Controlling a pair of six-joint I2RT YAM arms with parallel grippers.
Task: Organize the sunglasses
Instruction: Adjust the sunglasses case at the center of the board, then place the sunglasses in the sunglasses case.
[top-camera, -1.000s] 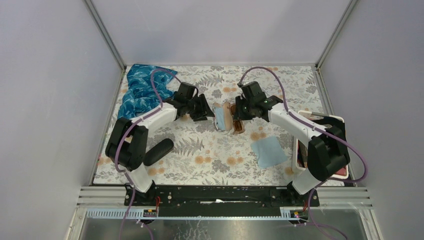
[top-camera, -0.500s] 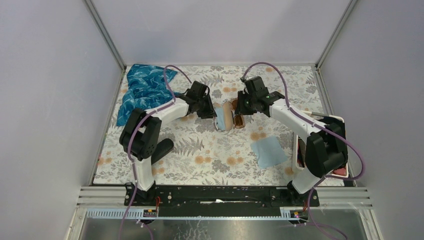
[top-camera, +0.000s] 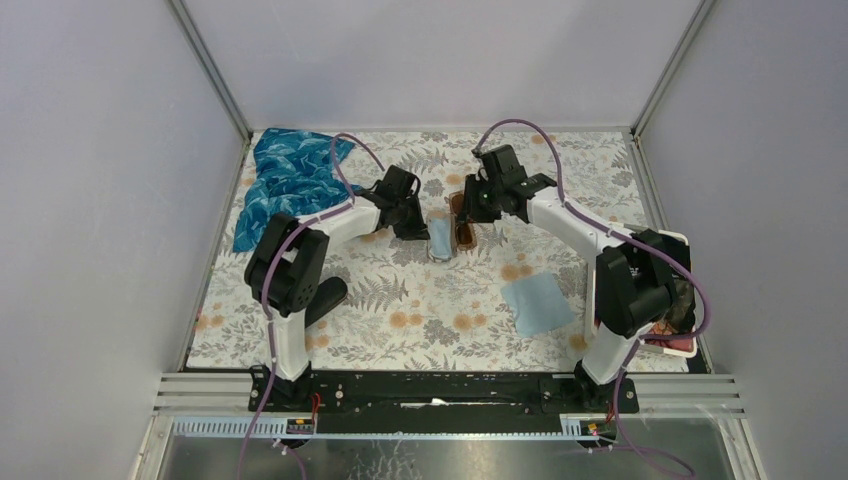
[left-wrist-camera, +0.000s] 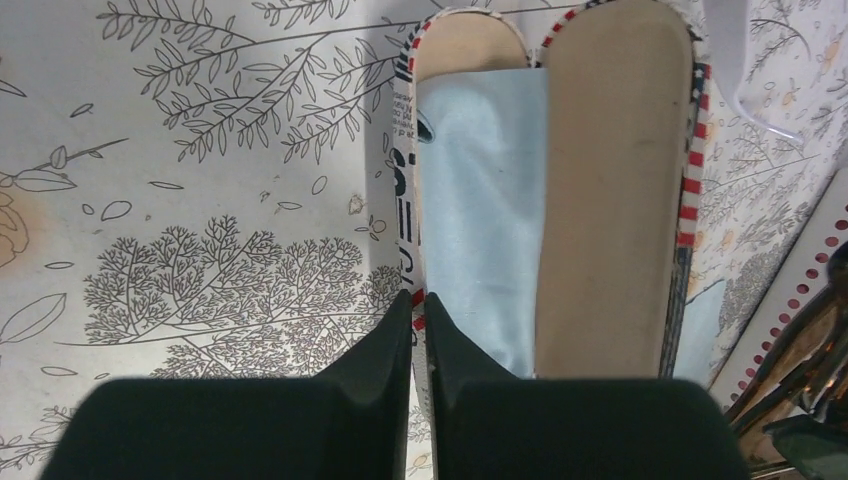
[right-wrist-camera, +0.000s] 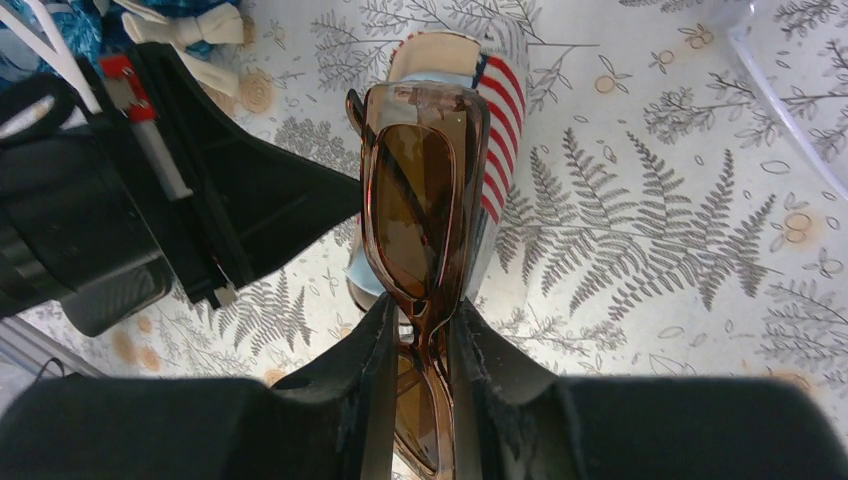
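Observation:
The sunglasses (right-wrist-camera: 420, 190), folded with brown-tinted lenses, are held at the bridge in my shut right gripper (right-wrist-camera: 420, 312). They hang just above an open glasses case (right-wrist-camera: 497, 150) with red and white stripes outside. In the top view the sunglasses (top-camera: 463, 222) sit beside the case (top-camera: 438, 241) at table centre, under my right gripper (top-camera: 478, 206). My left gripper (left-wrist-camera: 418, 300) is shut on the case's left rim (left-wrist-camera: 404, 190). The case has a tan lining (left-wrist-camera: 610, 200) and a light blue cloth (left-wrist-camera: 480, 200) inside. My left gripper also shows in the top view (top-camera: 416, 228).
A blue patterned cloth (top-camera: 285, 185) lies at the back left. A black oval case (top-camera: 318, 302) lies by the left arm. A light blue cloth (top-camera: 537, 303) lies front right. A white tray (top-camera: 682, 240) stands at the right edge. A clear purplish tube of my own shows nearby.
My right gripper has carried the sunglasses back and left, closer over the open case. My left gripper has moved down to the case's rim and holds it.

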